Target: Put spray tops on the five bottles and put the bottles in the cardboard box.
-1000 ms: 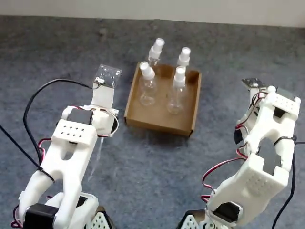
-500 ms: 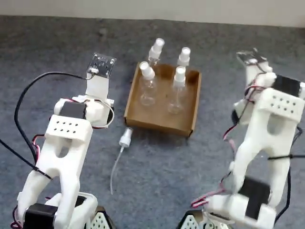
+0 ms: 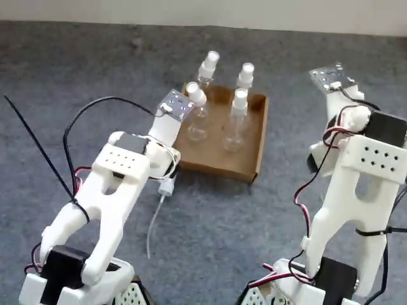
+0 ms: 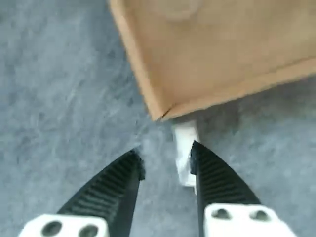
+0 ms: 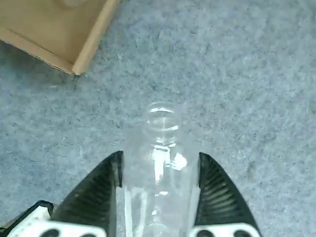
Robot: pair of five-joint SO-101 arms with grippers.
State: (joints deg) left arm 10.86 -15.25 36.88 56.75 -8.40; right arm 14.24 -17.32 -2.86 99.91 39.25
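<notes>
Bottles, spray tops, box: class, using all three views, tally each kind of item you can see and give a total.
Bottles with a spray top on: 4
Bottle without a top: 1
Loose spray top: 1
Cardboard box: 1
Total: 7

Cardboard box (image 3: 216, 166) sat mid-frame in high view w/ four bottles (image 3: 235, 127) in it, two front, two back. Spray top (image 3: 167, 188) lay on table (image 3: 210, 241) just off box's lower-left corner. Fifth bottle (image 5: 160, 128) sat in right gripper (image 5: 160, 158), right of box.
</notes>
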